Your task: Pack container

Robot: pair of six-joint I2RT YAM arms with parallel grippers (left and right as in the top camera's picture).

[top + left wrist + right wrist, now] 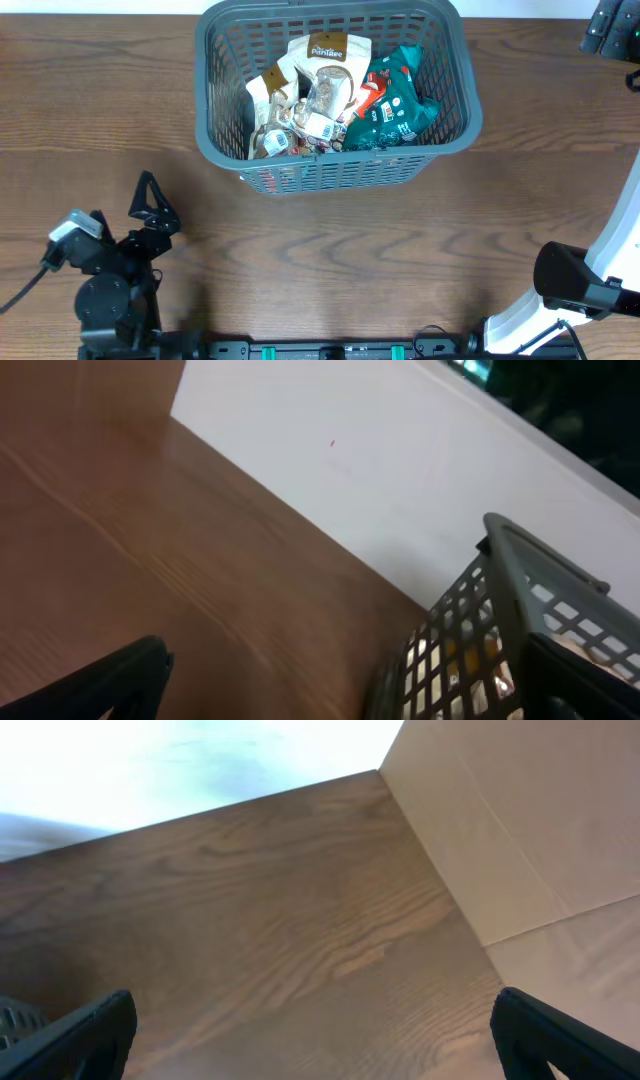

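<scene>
The container (pixel 330 172) is a large dark grey lattice basket at the far middle of the table. It holds several packets: white and tan ones (pixel 318 80) and a teal one (pixel 400 105) with some red beside it. My left gripper (pixel 152 205) is open and empty over the wood at the front left, well apart from the basket. In the left wrist view its fingers (pixel 340 700) are spread and the basket's corner (pixel 470 630) shows at the right. My right gripper (pixel 608 28) is raised high on the right, open and empty (pixel 310 1040).
The wooden table (pixel 330 260) stretches in front of the basket. The right arm's base (pixel 565 280) stands at the front right. The right wrist view shows the table's far edge against a pale wall (pixel 500 830).
</scene>
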